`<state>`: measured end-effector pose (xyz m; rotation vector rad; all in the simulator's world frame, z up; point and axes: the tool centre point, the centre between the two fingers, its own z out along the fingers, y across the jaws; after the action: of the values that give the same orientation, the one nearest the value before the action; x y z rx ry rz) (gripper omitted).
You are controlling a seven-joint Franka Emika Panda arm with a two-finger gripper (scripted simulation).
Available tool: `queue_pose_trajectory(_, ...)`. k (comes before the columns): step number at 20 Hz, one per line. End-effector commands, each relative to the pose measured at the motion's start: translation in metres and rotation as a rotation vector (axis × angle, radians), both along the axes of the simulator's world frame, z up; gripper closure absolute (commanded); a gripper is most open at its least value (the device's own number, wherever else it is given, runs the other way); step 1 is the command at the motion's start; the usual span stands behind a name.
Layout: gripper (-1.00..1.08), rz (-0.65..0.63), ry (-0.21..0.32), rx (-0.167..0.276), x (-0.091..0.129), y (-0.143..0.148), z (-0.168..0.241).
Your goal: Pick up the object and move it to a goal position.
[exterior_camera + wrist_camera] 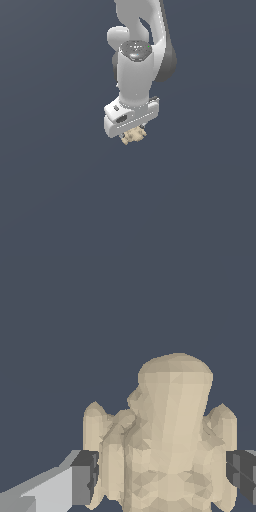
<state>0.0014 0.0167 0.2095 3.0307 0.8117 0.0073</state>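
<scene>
White arm points down over plain dark grey-blue ground. Gripper clenched on object. Object: small beige-tan knobbly lump, sits directly under white gripper body, narrower than it, only lower part peeking out in exterior view. Wrist view: object fills space between 2 dark finger pads, 1 pad pressed against each flank; rounded dome with short stubby knobs at both sides. Whether object touches ground: cannot tell.
</scene>
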Motion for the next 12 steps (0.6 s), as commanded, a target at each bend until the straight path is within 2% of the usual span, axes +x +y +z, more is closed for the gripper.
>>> queue_pose_trajectory(1,1.08,0.000,0.001,-0.001,-0.013,0.006,0.021)
queue_pose_trajectory(12,1.08,0.000,0.002,0.000,-0.073,0.036,0.123)
